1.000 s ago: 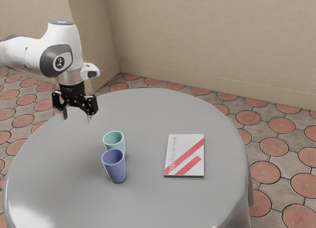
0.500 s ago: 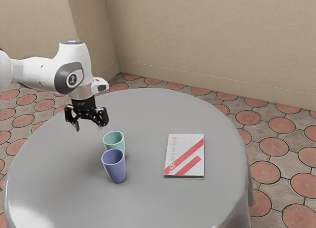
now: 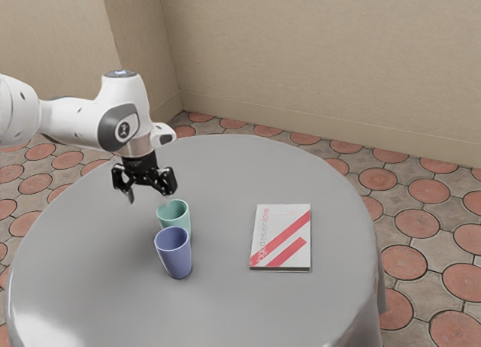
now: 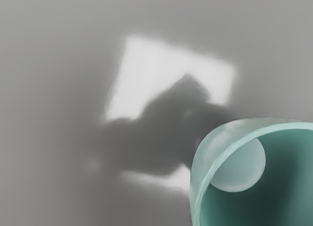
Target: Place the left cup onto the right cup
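A green cup (image 3: pixel 173 215) stands upright on the round grey table (image 3: pixel 90 272), with a blue-purple cup (image 3: pixel 173 251) just in front of it. My black gripper (image 3: pixel 148 194) hangs open just above and to the exterior view's left of the green cup's rim, with nothing between its fingers. In the wrist view the green cup's open mouth (image 4: pixel 254 177) lies close under the hand, off to one side.
A white book with red stripes (image 3: pixel 282 236) lies flat on the table to the exterior view's right of the cups. The table stands on a terracotta tiled floor, near beige walls.
My arm has swung toward the exterior view's right and come lower, bringing the open gripper from the table's far left edge to just beside the green cup. The cups have not moved.
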Tool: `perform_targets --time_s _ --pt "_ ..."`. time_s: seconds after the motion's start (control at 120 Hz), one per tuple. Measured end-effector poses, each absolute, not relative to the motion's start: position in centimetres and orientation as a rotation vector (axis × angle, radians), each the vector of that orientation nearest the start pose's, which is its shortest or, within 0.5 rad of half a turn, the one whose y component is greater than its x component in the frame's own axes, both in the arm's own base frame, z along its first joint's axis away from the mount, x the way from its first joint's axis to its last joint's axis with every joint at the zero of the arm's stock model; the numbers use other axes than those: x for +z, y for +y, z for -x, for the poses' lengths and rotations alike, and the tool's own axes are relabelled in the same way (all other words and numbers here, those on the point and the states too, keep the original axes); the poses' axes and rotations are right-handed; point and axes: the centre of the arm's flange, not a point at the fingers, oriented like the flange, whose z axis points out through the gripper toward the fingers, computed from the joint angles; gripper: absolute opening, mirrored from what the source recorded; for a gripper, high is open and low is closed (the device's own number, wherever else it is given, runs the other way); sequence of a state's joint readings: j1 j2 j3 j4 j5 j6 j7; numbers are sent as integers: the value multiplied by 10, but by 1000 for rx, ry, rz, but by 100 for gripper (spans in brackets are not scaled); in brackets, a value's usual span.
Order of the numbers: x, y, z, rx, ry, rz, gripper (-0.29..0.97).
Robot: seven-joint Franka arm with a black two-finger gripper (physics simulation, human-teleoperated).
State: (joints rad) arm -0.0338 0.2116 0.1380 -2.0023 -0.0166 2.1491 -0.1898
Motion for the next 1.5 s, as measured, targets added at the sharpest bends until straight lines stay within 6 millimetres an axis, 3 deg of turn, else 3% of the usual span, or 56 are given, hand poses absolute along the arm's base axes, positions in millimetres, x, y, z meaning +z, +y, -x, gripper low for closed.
perform_targets --time_s 0.358,0.875,0.933,1.075,1.175,1.317,1.5 --pt "325 58 -589 81 -465 3084 68" --pt "314 58 -593 53 -470 3085 67" --pt "314 57 -593 50 -470 3085 61" --pt "317 57 -593 43 -469 3085 25" --pt "318 57 -593 45 -470 3086 9" --pt "319 54 -593 45 -466 3087 -2" --pt "323 45 -594 34 -452 3096 -7"
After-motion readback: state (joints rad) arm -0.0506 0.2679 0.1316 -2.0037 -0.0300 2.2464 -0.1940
